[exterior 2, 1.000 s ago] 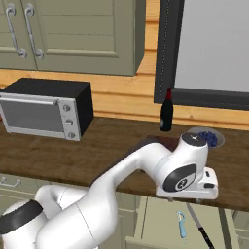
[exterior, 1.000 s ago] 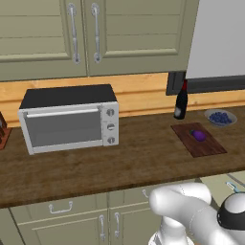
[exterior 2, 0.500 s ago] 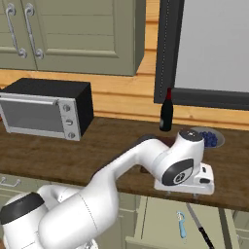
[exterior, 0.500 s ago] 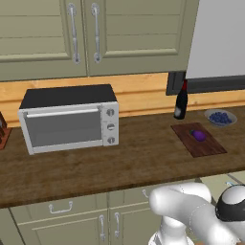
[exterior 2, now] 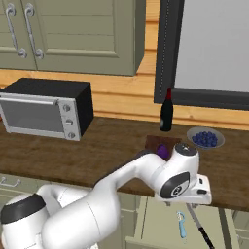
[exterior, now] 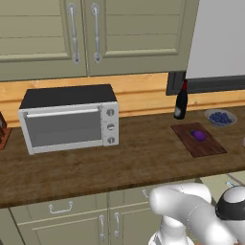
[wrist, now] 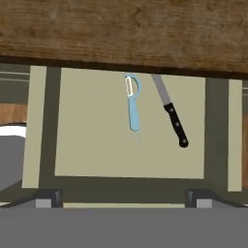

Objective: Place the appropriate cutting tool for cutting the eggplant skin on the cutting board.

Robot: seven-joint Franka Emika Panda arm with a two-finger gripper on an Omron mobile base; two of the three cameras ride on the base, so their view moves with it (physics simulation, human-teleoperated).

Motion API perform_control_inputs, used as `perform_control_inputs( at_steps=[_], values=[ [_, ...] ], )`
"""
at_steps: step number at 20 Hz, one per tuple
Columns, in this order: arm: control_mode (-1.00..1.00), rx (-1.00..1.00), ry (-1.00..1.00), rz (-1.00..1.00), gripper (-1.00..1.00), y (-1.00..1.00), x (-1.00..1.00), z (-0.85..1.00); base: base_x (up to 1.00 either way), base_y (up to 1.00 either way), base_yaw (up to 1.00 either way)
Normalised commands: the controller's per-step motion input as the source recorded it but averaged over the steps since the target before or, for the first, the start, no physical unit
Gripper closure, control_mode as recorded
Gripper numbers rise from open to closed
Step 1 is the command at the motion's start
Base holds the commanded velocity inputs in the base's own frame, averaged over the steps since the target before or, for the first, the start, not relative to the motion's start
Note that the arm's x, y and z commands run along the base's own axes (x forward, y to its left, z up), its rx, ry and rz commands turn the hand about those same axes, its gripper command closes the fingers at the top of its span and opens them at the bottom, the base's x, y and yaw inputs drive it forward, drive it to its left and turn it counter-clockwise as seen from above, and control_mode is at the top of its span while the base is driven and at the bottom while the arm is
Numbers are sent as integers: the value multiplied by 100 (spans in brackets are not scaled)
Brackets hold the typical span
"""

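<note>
the gripper point(wrist: 124, 196) hangs over an open drawer point(wrist: 97, 145) below the worktop point(exterior: 119, 158) edge, jaws spread wide with nothing between them. the peeler point(wrist: 133, 104), light-blue handle and pale head, lies flat on the drawer floor, well apart from the fingertips point(wrist: 48, 197) and roughly on the line between them. a knife point(wrist: 170, 111) with a black handle lies just beside the peeler in the same drawer, not touching it; both have their heads toward the worktop edge.

taking the worktop as landmark: the cutting board point(exterior: 198, 139) lies flat on it toward its right end. the eggplant point(exterior: 198, 135) rests on the board. a bowl point(exterior: 219, 117) holding dark blue berries stands behind the board, near a dark bottle point(exterior: 181, 100). a toaster oven point(exterior: 69, 117) stands well apart, toward the worktop's left.
</note>
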Motion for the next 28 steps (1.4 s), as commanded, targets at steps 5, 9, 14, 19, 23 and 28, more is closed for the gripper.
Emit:
perform_control_inputs(
  at_steps=[5,9,14,19,23,28],
  values=[
    [-100,-13,0,0,-100,0,0,-75,0,0,0],
    [-100,-3,2,1,-100,0,-6,-43,0,0,0],
    [-100,0,-6,0,-100,0,2,-61,0,0,0],
    [-100,0,-7,0,-100,-1,12,-40,0,0,0],
    [-100,1,1,0,-100,-8,39,0,0,0,0],
    [-100,10,15,1,-100,-46,77,32,0,0,0]
  ],
)
